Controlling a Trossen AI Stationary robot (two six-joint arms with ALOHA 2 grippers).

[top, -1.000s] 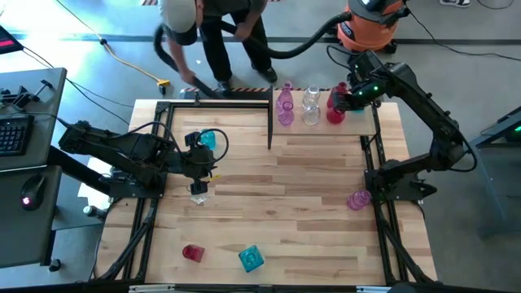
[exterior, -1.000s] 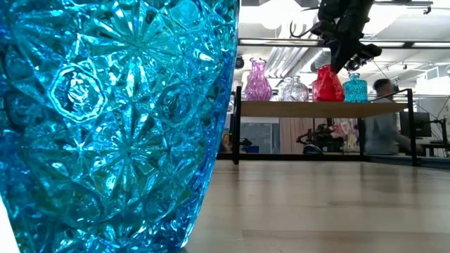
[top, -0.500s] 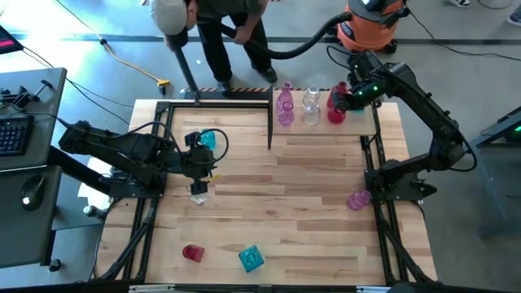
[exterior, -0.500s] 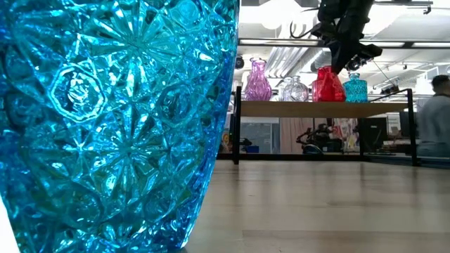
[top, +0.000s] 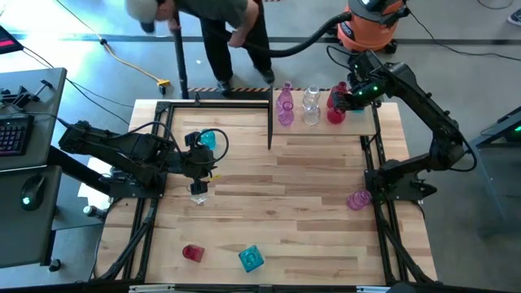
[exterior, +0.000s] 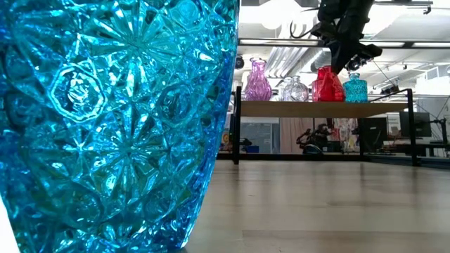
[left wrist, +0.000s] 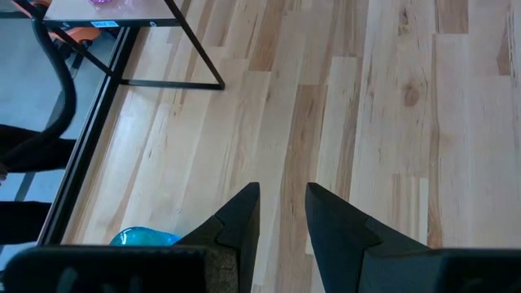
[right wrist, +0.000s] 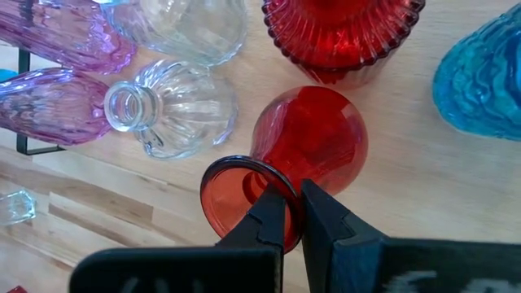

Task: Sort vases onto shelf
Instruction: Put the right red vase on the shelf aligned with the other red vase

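The right pincer (right wrist: 293, 213) is clamped on the rim of a round red glass vase (right wrist: 313, 146) on the light-wood shelf (exterior: 316, 108), far right. The left pincer (left wrist: 282, 213) hovers parted and empty over the desk (top: 309, 203); a teal cut-glass vase (top: 208, 139) stands beside it.

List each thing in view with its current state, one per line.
right gripper: shut on the red vase's rim, over the shelf
red vase: upright on the shelf
left gripper: open, empty, over the table
pink vase: on the table by the right edge
teal vase: on the table, near edge

Dark jointed arms, black tapered fingers (left wrist: 240, 216)
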